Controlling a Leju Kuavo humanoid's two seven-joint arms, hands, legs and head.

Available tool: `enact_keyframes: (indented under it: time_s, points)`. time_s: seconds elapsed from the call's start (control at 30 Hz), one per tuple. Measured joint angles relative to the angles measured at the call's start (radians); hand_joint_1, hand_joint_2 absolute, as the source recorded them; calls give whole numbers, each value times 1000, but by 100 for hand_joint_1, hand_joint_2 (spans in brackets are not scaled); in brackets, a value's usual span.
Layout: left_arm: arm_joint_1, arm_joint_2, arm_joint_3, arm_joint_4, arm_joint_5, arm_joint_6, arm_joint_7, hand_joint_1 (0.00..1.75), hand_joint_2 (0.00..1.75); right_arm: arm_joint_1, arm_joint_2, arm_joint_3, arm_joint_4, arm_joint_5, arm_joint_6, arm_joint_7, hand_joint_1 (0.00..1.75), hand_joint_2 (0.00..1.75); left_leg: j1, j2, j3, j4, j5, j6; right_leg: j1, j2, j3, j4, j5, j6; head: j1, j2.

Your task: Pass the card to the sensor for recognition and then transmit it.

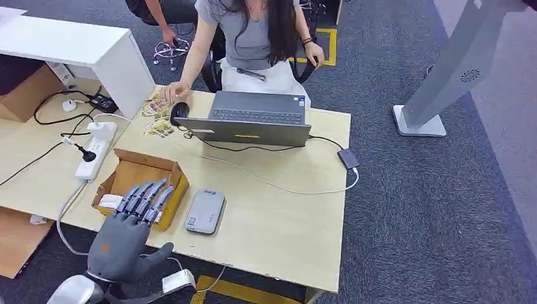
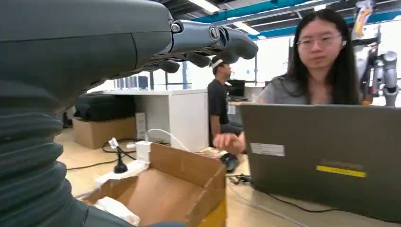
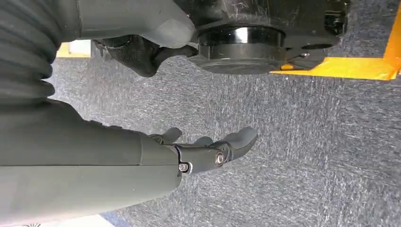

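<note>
a: cardboard box [image 1: 140,183] sits at the table's [image 1: 278,221] near left edge, directly under the left hand's [image 1: 130,231] fingertips. white items, probably the cards [image 1: 111,202], lie in its near corner just beside those fingertips; their long axis cannot be read.

b: hand state?

a: left hand released, fingers extended and slightly apart, holding nothing, hovering above the box rim. right hand [image 3: 198,153] hangs over the floor, fingers loosely extended, empty.

b: nearer hand?

a: the left. judged next: lower into the box. the grey sensor [image 1: 205,212] lies just right of the box.
</note>
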Motion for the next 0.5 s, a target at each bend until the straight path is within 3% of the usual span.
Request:
enact_keyframes:
  time_s: [0.13,0.17,0.23,0.3,0.37,0.5]
  points:
    - [-2,-19,88,39,-41,-2,-10,0,175,1,0,0,-6,5,10,0,0,175,0,0,0,0,0,0,0,0,1,0,0,0,0,0]
    - [-1,-28,119,52,-69,-1,7,0,175,4,-4,4,-17,28,45,-24,0,175,0,0,-1,-1,0,0,0,0,3,0,0,0,0,0]
    - [28,-46,195,61,-83,18,-4,0,175,70,-114,74,-178,10,111,-41,0,175,-2,0,0,0,-1,1,-1,1,2,0,0,0,-1,0]
    - [45,-72,296,71,-77,29,-77,0,175,165,-213,195,-358,25,125,-13,0,175,-2,0,0,0,-2,2,-2,0,1,0,-2,2,-3,0]
    - [45,-100,374,85,-91,26,-119,0,175,216,-259,250,-462,52,138,-3,0,175,-3,-4,-1,0,-2,3,-3,-4,2,-1,-4,4,6,0]
    - [36,-144,478,110,-122,11,-138,0,175,244,-333,345,-565,56,113,-2,0,175,-3,-3,0,0,-4,2,-3,-2,2,-1,-4,4,3,0]
